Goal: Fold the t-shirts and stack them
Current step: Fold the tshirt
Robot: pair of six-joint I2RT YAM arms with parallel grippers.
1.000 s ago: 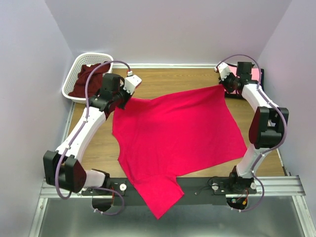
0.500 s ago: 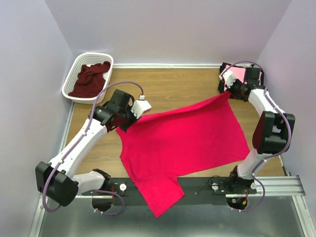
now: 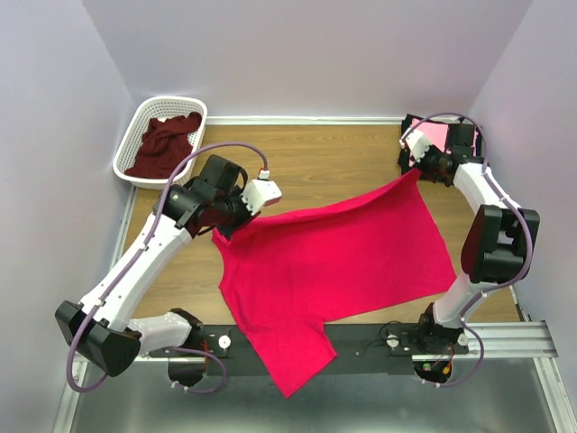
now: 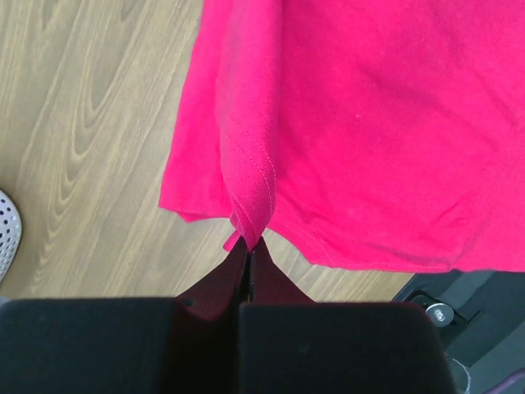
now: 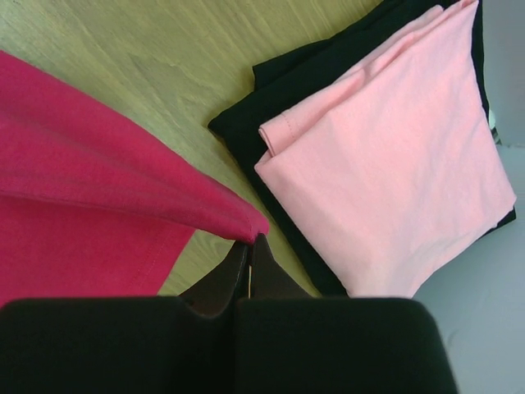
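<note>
The crimson-red t-shirt (image 3: 334, 262) is stretched over the wooden table, and one sleeve hangs over the near rail. My left gripper (image 3: 227, 229) is shut on its far left corner (image 4: 248, 222). My right gripper (image 3: 417, 171) is shut on the far right corner (image 5: 238, 220), holding it well above the wood. Right beside that corner lies the folded light pink t-shirt (image 5: 394, 164) on top of the folded black t-shirt (image 5: 287, 82). The dark maroon t-shirt (image 3: 167, 144) lies crumpled in the basket.
The white lattice basket (image 3: 132, 135) stands at the far left corner, and its rim (image 4: 4, 234) shows in the left wrist view. The pink and black stack (image 3: 437, 135) sits at the far right corner. A black rail (image 3: 370, 338) runs along the near edge, with walls close on three sides.
My left gripper has carried its shirt corner to the right and nearer, away from the basket. My right gripper has shifted slightly right with its corner, and the shirt's far edge now slants.
</note>
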